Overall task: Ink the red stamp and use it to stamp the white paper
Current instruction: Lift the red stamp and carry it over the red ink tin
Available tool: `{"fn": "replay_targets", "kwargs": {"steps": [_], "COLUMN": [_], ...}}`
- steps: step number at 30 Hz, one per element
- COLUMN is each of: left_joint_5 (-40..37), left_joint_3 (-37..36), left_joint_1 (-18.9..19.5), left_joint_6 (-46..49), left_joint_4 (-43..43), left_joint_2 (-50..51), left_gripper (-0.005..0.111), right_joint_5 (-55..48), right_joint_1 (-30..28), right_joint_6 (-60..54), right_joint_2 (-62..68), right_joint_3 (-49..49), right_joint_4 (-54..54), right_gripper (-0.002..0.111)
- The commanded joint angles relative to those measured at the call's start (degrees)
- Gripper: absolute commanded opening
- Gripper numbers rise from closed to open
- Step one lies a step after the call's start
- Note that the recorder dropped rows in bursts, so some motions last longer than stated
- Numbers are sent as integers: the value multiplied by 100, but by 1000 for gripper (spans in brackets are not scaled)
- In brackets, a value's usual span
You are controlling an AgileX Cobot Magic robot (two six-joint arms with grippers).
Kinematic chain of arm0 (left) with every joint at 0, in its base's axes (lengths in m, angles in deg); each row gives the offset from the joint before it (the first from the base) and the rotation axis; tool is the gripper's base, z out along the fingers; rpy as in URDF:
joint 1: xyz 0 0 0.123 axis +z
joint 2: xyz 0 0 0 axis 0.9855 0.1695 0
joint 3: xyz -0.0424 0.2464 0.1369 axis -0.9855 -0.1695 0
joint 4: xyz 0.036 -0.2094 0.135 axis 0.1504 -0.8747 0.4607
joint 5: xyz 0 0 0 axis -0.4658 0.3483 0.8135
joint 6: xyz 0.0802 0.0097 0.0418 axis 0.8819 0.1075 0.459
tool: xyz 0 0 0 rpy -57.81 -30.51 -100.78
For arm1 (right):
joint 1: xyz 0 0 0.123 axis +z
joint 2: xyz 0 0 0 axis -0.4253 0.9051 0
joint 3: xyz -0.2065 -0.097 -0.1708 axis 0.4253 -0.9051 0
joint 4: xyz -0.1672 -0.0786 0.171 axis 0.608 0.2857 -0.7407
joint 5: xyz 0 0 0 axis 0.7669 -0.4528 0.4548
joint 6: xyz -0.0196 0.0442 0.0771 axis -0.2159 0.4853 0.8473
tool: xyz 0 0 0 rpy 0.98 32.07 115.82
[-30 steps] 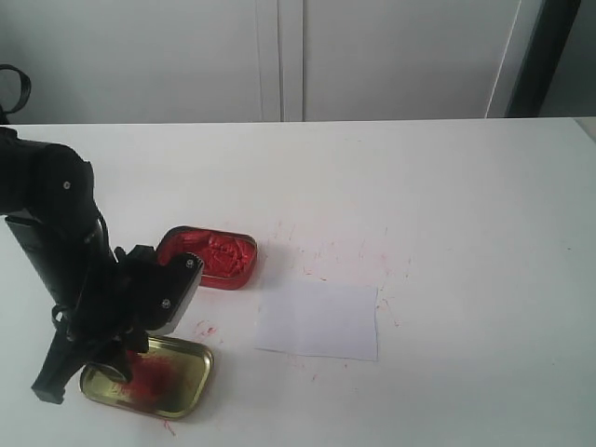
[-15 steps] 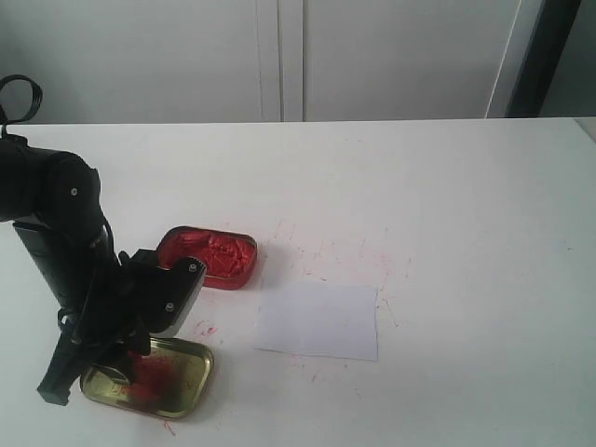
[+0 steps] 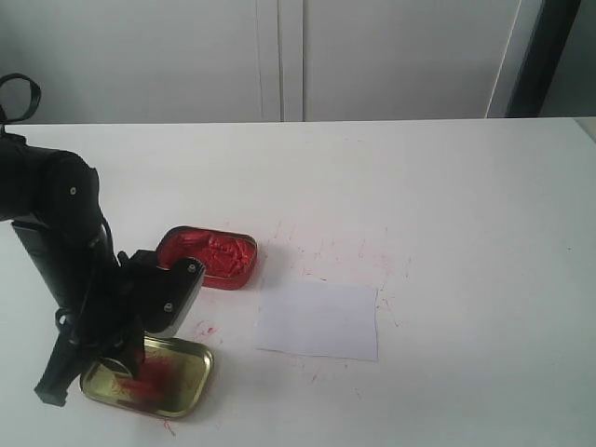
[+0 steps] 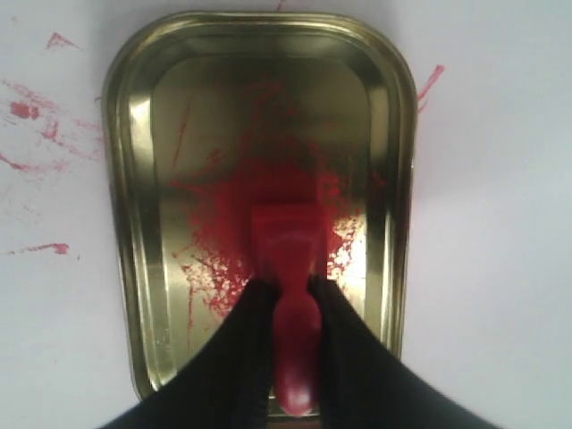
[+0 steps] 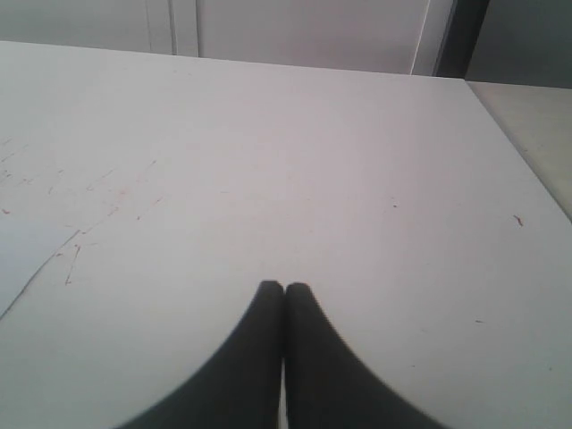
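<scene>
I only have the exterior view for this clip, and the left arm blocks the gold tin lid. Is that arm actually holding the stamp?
Observer: Yes. The left wrist view shows the left gripper shut on the narrow handle of the red stamp.
Operator: Where is its wide end?
Observer: Over the red smear in the middle of the gold lid. I cannot confirm contact.
Operator: The right gripper is outside my frame. What is its state?
Observer: The right wrist view shows the right gripper shut with nothing in it, above the white table.
</scene>
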State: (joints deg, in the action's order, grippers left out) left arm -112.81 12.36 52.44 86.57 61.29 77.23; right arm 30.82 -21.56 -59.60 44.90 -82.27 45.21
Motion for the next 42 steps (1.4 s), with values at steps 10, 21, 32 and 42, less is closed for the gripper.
{"fn": "replay_targets", "kwargs": {"steps": [10, 21, 32, 42], "left_joint_5": [-178, -178, -177, -352], "left_joint_3": [-32, -32, 273, 1138], "left_joint_1": [-22, -22, -22, -22], "left_joint_6": [-26, -637, -1824, -2169], "left_joint_4": [-81, -81, -81, -81], "left_joint_2": [-292, -514, -839, -502], "left_gripper": [0, 0, 0, 0], "right_joint_5": [92, 92, 92, 92], "right_joint_1": [-27, -27, -27, -27], "right_joint_6": [26, 26, 26, 26], "right_joint_2": [-29, -29, -29, -29], "right_joint_3": [-33, -33, -33, -33], "right_joint_4": [22, 22, 22, 22], "right_gripper": [0, 0, 0, 0]}}
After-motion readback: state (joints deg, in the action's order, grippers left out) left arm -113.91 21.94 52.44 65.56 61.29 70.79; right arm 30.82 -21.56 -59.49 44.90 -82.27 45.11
